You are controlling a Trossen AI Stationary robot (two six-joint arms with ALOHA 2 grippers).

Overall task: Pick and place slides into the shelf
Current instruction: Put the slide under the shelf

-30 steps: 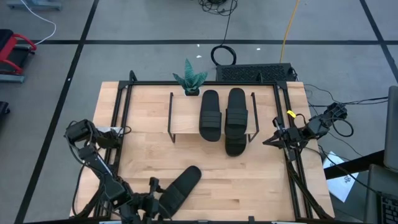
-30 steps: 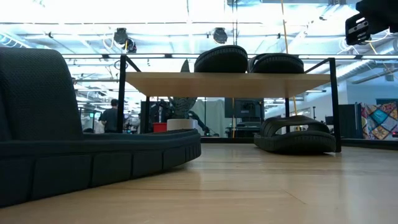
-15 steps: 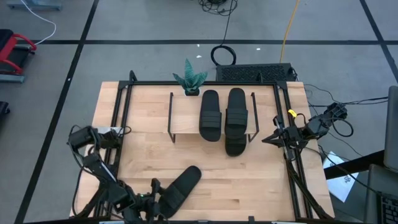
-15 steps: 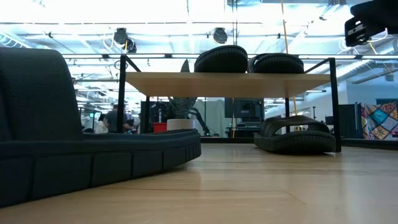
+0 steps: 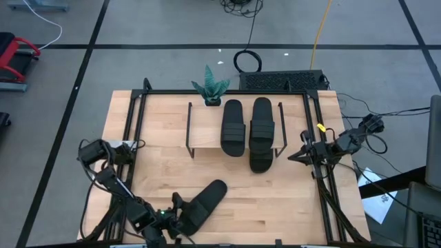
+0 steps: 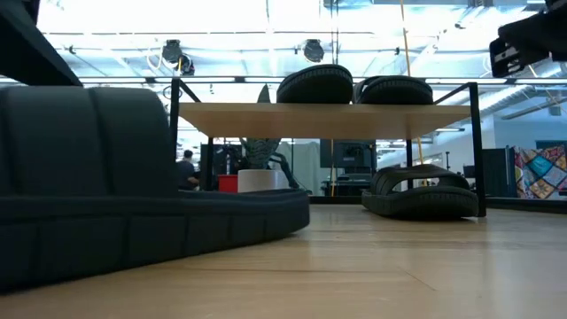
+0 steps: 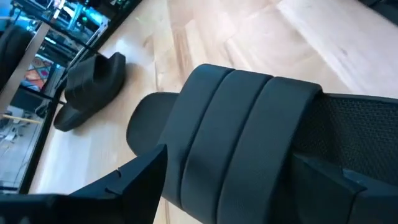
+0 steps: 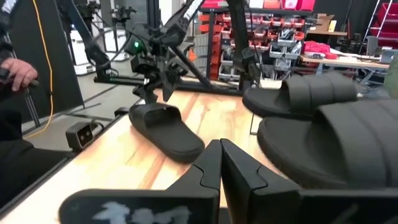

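Observation:
One black slide [image 5: 205,201] lies flat on its sole near the table's near edge; it fills the left of the low view [image 6: 133,213]. My left gripper [image 5: 178,215] is at its toe end, its fingers on either side of the wide strap [image 7: 242,124]. The shelf [image 5: 205,127] stands toward the far side, with two slides [image 5: 233,127] [image 5: 262,122] on its top board. A further slide [image 5: 260,162] lies under it, toe sticking out. My right gripper [image 5: 293,156] is shut and hovers by the shelf's right legs, touching nothing. My left gripper holds the near slide across its width at the strap, one finger [image 7: 140,180] against one side and the other finger [image 7: 336,186] against the opposite side. It comes from the table's near-left, low and almost level. The slide's sole stays on the table.
A small green plant [image 5: 211,88] stands at the shelf's far-left corner. A black frame rail [image 5: 131,138] runs round the table's edges. Bare wood lies between the near slide and the shelf [image 6: 328,113]. People show in the room beyond the table.
My left gripper has moved a little toward the table's right and far edges. The slide between its fingers has slid the same way along the table, its heel now nearer the shelf.

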